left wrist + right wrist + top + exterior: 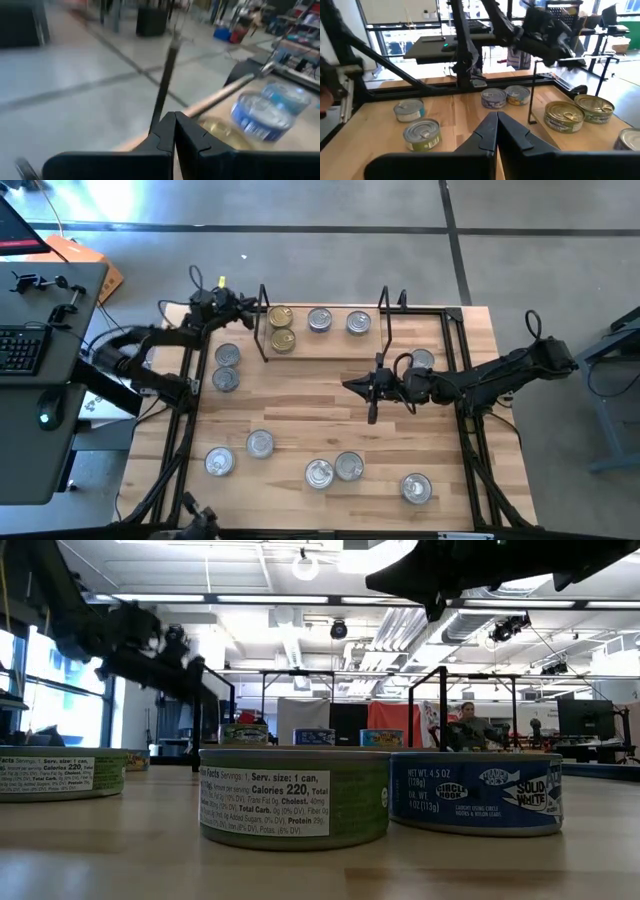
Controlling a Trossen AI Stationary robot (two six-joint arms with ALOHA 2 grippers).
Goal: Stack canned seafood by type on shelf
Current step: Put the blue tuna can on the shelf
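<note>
Tins [282,327] sit on your shelf [330,348]; left gripper [252,306] pressed together at its end; right gripper [349,385] pressed together, empty.

The wooden table [330,415] carries the shelf [330,345] and eight loose tins [320,473].

Left pincer [255,308] closed, arm reaching far forward, right pincer [350,385] closed, arm stretched leftward

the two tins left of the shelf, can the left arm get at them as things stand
Probably yes. The two tins lie bare on the table just beside the left arm, outside the shelf frame, with nothing over them. The left tool, shut, would have to swing back from the shelf's end and open.
</note>
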